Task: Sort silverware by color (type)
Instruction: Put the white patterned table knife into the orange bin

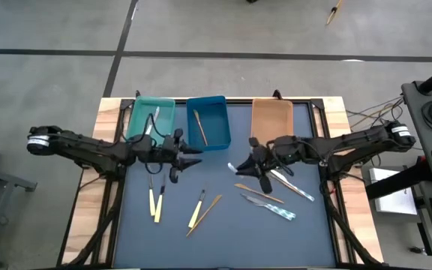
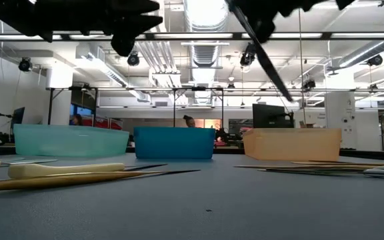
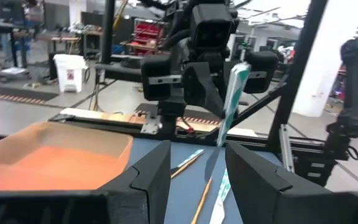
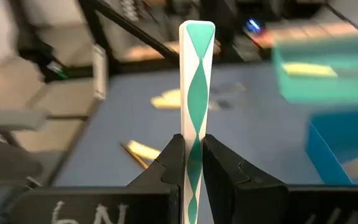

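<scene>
My right hand (image 4: 192, 163) pinches the teal-patterned knife (image 4: 196, 93) low on its handle, above the counter (image 1: 223, 225) near the orange tray (image 1: 271, 120); I reckon it could pivot or slip out. Long axis slants, blade down. Left hand (image 3: 194, 167) waits spread, empty.

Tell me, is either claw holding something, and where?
The right claw grips a green-and-white patterned utensil partway along its handle. The left claw holds nothing.
</scene>
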